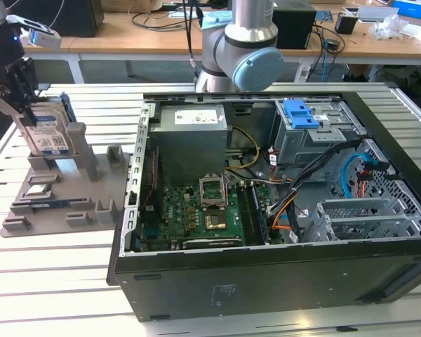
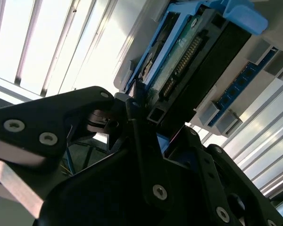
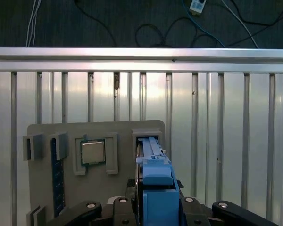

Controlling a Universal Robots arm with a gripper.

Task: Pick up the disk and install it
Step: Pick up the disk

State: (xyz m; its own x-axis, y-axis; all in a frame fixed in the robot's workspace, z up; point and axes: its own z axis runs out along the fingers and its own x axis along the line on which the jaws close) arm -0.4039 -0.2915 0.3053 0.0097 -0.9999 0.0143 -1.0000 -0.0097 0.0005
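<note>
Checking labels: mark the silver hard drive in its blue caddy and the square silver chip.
Silver hard drive in blue caddy [image 1: 49, 140]: exterior view, labelled face.
Square silver chip [image 3: 93, 152]: first wrist view, centre.

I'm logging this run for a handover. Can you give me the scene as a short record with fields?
disk: the disk stands on edge in a slot of the grey fixture, outside the computer case
gripper: the gripper is at the disk's top edge
fixture: on the slatted table, at the exterior view's left of the case; also holds a processor chip
case: open, motherboard exposed
install: not yet done
</note>
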